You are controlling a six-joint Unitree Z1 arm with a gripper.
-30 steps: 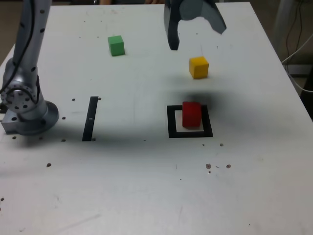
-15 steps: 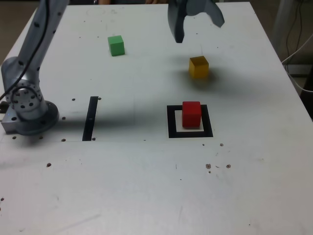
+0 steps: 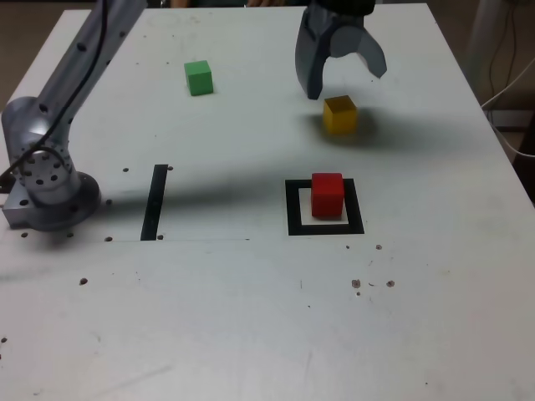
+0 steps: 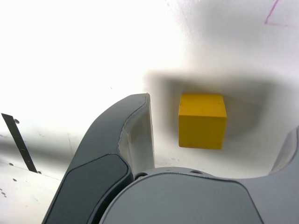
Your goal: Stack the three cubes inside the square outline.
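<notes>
Open Tool Hovering at the Yellow Cube, Red Cube Sitting in the Square

The tool (image 3: 347,85) is hanging above the worktop (image 3: 209,317), its two fingers spreading wide apart. The yellow cube (image 3: 339,115) is resting on the worktop just below it, and in the wrist view it is showing between the fingers, with white surface separating it from the nearer one. A soft shadow is falling around it.

The square outline (image 3: 294,209) is lying flat, and it is holding the red cube (image 3: 327,196) within its thick black border. That cube is sitting upright, nearer the border's right side in the exterior view, leaving a strip of white centre showing on its left.

The green cube (image 3: 199,78) is standing by itself farther back, well apart from the others, toward the exterior view's left. The thin black strip (image 3: 155,203) is lying between the arm's base (image 3: 54,200) and the square outline. The arm (image 3: 84,67) is leaning up from that base, and its upper part is running out of the exterior view.
</notes>
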